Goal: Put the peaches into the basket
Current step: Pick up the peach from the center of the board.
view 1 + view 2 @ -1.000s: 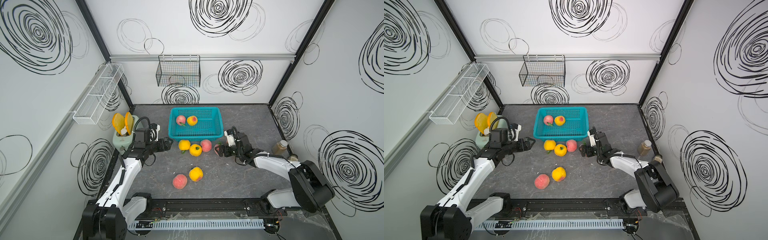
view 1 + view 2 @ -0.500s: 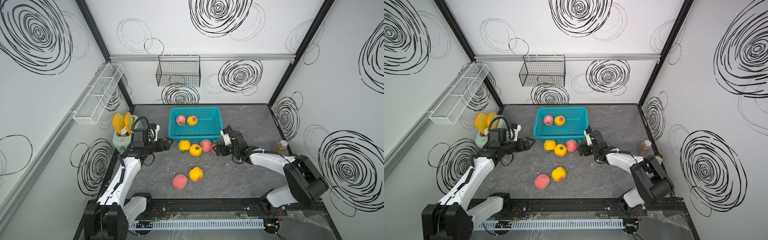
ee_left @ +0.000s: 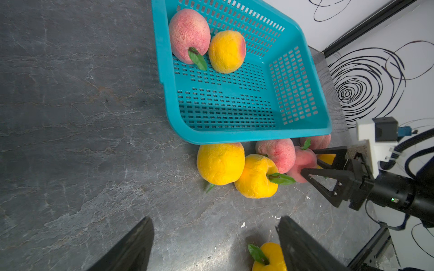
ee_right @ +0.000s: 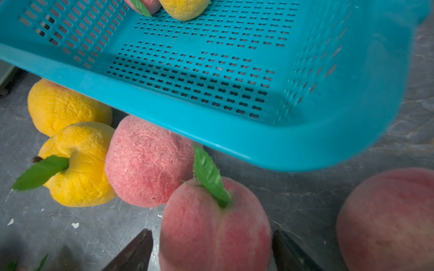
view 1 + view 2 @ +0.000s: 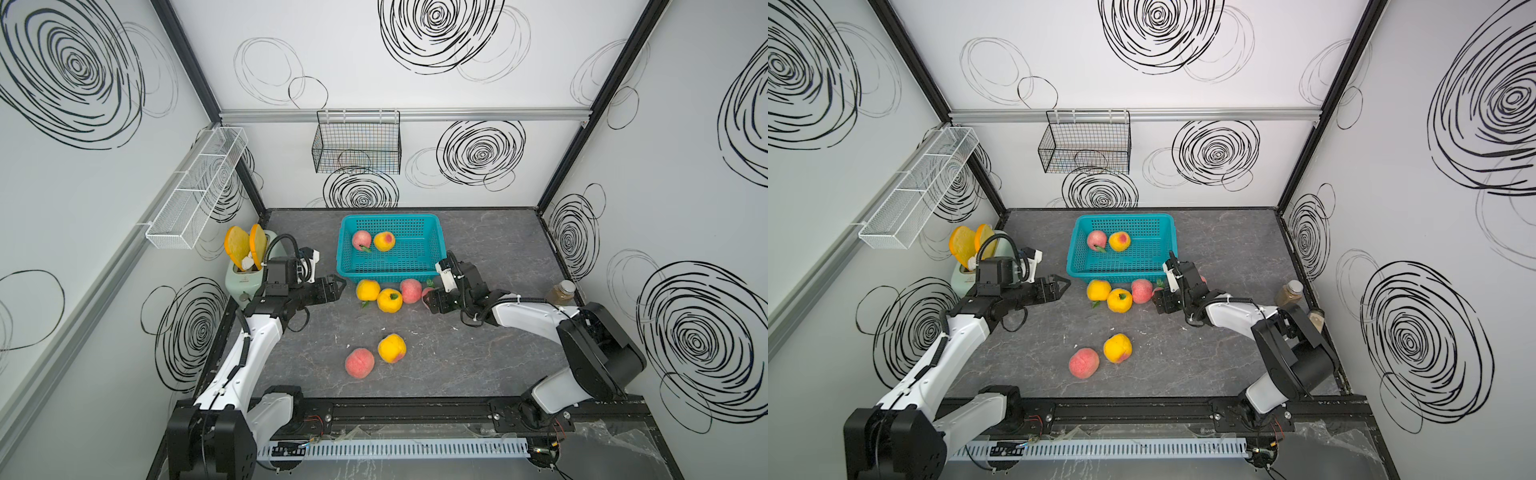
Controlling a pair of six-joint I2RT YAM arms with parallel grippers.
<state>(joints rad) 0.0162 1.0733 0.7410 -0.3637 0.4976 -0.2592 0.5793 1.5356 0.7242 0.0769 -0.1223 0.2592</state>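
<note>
The turquoise basket holds a pink peach and a yellow peach. Just in front of it lie two yellow peaches and a pink one. My right gripper straddles a leafed pink peach on the table. One finger is against it; a thin gap shows at the other. My left gripper hovers open and empty left of the cluster. A yellow peach and a pink peach sit nearer the front.
Another pink peach lies right beside the right gripper, under the basket's corner. A toaster with toast slices stands behind the left arm. A jar stands by the right wall. A black wire basket and a white rack hang on the walls.
My right gripper has slid left toward the peach cluster, and its jaws have narrowed around the leafed pink peach. The left arm has barely moved.
</note>
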